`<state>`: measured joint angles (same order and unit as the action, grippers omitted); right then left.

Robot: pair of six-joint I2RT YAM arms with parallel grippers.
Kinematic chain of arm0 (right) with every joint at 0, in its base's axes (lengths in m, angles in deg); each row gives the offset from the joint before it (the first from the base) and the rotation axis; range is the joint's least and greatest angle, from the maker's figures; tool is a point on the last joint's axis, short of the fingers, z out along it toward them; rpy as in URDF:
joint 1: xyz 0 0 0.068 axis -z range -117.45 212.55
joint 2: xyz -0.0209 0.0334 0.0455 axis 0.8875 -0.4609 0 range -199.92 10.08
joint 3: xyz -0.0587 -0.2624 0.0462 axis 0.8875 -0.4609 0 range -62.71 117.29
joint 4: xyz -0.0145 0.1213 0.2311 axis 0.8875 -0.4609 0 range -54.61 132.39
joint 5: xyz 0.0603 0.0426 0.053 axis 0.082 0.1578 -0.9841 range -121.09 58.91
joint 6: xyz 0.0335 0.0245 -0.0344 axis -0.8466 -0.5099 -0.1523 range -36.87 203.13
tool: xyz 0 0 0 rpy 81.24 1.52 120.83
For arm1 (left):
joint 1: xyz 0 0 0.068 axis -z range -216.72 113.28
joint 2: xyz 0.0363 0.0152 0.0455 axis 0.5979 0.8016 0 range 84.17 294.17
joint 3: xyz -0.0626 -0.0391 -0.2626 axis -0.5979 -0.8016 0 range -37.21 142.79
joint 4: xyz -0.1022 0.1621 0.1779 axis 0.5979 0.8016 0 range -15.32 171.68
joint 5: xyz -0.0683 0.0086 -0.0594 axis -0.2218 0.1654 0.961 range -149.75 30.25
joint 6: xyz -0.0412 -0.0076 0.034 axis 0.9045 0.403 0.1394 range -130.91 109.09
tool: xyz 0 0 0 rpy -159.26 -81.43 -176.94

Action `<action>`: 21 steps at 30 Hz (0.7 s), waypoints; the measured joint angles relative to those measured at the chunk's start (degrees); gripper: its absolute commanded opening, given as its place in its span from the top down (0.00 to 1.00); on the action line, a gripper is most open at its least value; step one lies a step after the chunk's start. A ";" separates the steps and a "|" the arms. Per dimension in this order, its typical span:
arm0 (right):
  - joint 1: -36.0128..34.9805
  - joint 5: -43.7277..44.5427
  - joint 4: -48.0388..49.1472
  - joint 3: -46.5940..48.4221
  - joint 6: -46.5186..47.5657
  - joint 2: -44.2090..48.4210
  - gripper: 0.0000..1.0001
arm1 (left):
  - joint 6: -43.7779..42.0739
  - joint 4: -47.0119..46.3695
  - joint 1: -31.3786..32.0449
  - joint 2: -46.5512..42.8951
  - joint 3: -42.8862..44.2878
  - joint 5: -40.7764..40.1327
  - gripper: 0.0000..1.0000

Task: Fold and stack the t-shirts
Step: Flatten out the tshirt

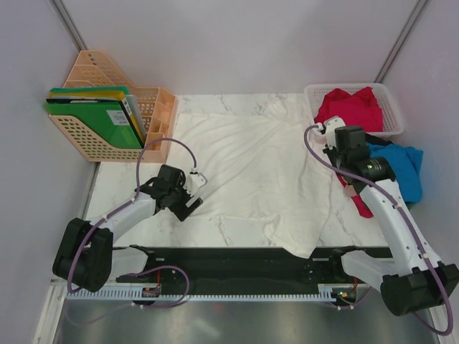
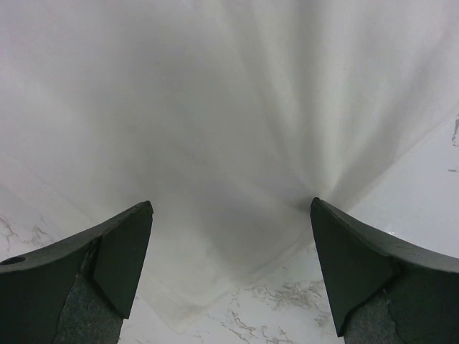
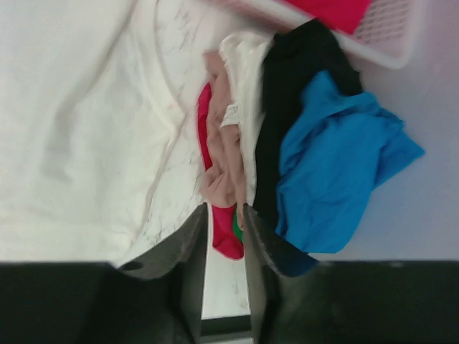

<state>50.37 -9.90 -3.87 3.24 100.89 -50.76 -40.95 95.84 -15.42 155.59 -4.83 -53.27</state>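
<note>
A large white t-shirt lies spread across the marble table. My left gripper stands wide open at its near left corner, with the cloth between the fingers. At the right lies a heap of t-shirts: pale beige, black, bright blue and red. Another red t-shirt lies in the basket. My right gripper hangs over the heap, jaws narrowed to a small gap, the beige fold well below the tips. I see nothing gripped.
A white mesh basket stands at the back right corner. At the back left a peach plastic rack holds green folders. Grey walls close in both sides, and a black strip runs along the near table edge.
</note>
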 measured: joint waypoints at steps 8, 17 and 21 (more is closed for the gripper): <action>0.15 -6.10 -3.45 -8.70 0.57 -7.15 1.00 | 0.00 0.61 0.07 -1.49 -0.92 0.07 0.02; 1.95 -11.93 4.11 -2.49 1.42 -27.80 1.00 | 0.00 1.49 0.07 -1.84 -0.96 0.02 0.02; 2.19 -13.51 7.76 3.58 1.38 -36.61 1.00 | 0.00 1.55 0.07 -1.84 -0.96 0.02 0.02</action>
<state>52.56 -23.40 3.89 6.83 102.27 -87.37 -40.95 97.40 -15.35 153.75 -5.80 -53.24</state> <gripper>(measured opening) 0.007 0.982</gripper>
